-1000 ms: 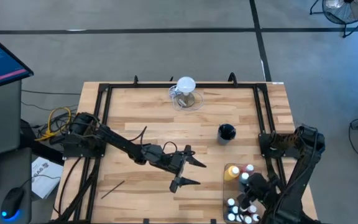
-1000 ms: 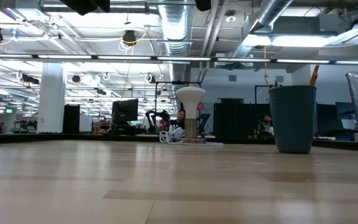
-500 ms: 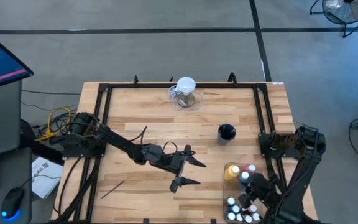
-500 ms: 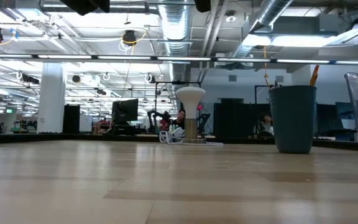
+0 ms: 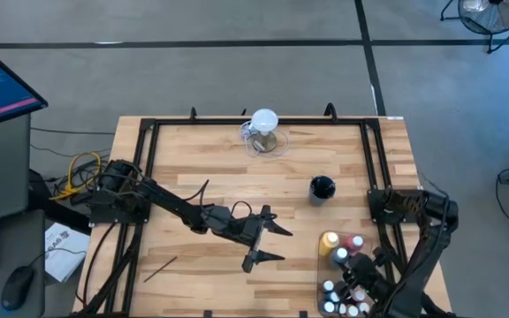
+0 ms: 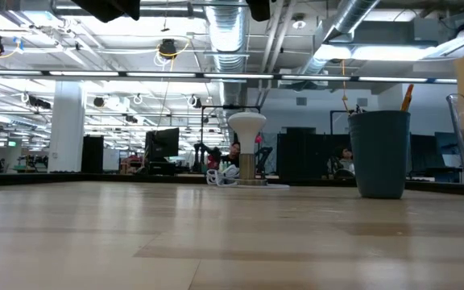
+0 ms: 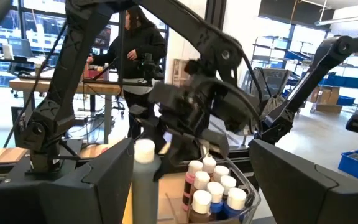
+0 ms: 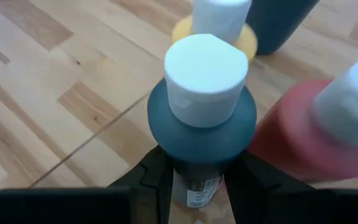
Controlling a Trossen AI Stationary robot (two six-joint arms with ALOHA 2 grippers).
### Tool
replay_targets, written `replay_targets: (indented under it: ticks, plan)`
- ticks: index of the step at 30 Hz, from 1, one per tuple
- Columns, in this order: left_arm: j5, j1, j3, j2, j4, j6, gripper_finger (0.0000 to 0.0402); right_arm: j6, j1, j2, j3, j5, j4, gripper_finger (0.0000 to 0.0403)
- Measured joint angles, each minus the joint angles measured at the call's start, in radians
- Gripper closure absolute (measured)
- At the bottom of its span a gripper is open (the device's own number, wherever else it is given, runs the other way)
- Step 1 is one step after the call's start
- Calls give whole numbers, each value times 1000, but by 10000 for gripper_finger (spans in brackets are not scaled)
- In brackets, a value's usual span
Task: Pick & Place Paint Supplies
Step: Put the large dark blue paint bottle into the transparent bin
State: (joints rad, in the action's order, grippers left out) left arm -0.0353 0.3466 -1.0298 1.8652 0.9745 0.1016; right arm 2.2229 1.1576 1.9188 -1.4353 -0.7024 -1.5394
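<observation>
A blue squeeze bottle (image 8: pixel 201 118) with a white cap sits between the fingers of my right gripper (image 8: pixel 197 182), which is shut on it over the clear tray (image 5: pixel 322 276) at the table's near right. Beside it in the tray are a yellow bottle (image 5: pixel 329 241), a red bottle (image 5: pixel 356 240) and several small white-capped bottles (image 5: pixel 336 301). My left gripper (image 5: pixel 283 246) hangs open over the middle of the table, level and aimed at the tray, holding nothing. One thin dark paintbrush (image 5: pixel 160 268) lies flat near the left front. My right gripper pinches the blue bottle's body just under its shoulder (image 8: pixel 197 163), one finger (image 8: pixel 156 177) on each side. The fingers come slanting down from the table's right side. The bottle stands upright with its cap up. Its base is hidden, so whether it rests in the tray cannot be told.
A dark cup (image 5: pixel 322 188) stands just beyond the tray toward the far edge. A lamp with a white bulb stands at the far middle. A black frame (image 5: pixel 148 141) runs along the table's sides. Bare wood lies between the two arms.
My right gripper has sunk a little and tipped further downward over the tray, still shut on the blue bottle. The yellow bottle now shows more fully beside it.
</observation>
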Motion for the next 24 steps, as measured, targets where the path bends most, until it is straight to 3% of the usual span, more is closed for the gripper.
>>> replay_targets:
  ticks: [12, 16, 24]
  plan:
    - [0, 0, 0, 0, 1, 0, 124, 12, -2, 33, -38, 4, 5, 298]
    - [1, 0, 0, 0, 1, 0, 124, 13, -11, 33, -39, 53, 4, 301]
    - [2, 1, 0, 0, 0, 0, 124, 20, -21, 33, -39, 73, 2, 167]
